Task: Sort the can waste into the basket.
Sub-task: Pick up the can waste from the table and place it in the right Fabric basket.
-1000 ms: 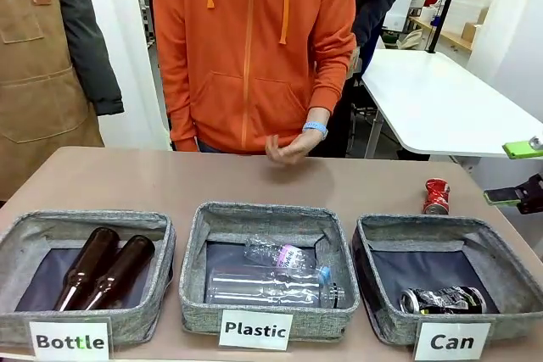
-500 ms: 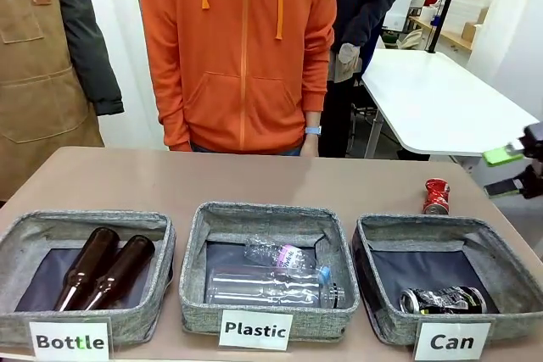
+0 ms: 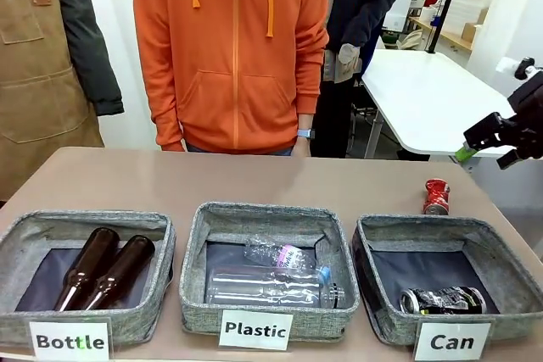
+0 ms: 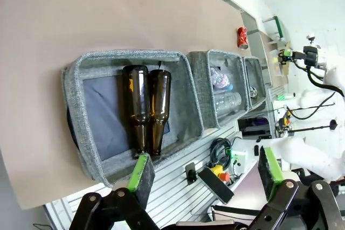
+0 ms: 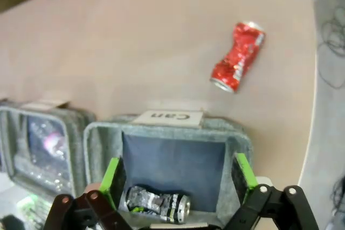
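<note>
Red crushed can (image 3: 436,196) lying alone on open table (image 3: 170,180), just behind the Can basket's (image 3: 373,294) far rim; approach from above standing clear. Black can (image 3: 443,299) occupying the basket's front corner, dark floor behind it lying free. Person in orange hoodie (image 3: 229,48) standing at the far edge, hands off the table.

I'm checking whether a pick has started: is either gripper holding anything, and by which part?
Nothing is held. The left gripper and right gripper are both open and empty; the red can lies untouched on the table.
</note>
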### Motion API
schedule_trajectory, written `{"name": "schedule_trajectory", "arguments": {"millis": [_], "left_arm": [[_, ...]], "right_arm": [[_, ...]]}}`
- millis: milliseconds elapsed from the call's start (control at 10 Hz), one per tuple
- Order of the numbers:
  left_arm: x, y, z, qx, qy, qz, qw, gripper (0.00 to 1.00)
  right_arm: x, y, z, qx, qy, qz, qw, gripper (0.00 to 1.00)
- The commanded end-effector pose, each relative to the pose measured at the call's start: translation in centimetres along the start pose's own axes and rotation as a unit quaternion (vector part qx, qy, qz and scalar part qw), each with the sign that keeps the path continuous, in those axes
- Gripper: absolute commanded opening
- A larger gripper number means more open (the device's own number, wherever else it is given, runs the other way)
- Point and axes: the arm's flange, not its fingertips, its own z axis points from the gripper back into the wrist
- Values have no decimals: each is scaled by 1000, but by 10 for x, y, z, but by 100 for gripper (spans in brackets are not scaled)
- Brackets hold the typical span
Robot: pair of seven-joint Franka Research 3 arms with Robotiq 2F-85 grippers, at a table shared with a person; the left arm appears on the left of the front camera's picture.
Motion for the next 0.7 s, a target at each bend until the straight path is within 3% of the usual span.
{"name": "schedule_trajectory", "arguments": {"millis": [0,200,300,600], "left_arm": [[2,-2,2,-7,-2,-6,1000,100],[2,-2,2,-7,-2,-6,1000,100],[2,-2,2,-7,-2,-6,1000,100],[2,-2,2,-7,-2,-6,1000,100]], "right_arm": [[-1,0,4,15,-7,31,999,100],[0,-1,0,2,2,3,1000,100],[-19,4,5,-17,30,30,999,100],[18,-9,-20,-60,112,2,992,100]]}}
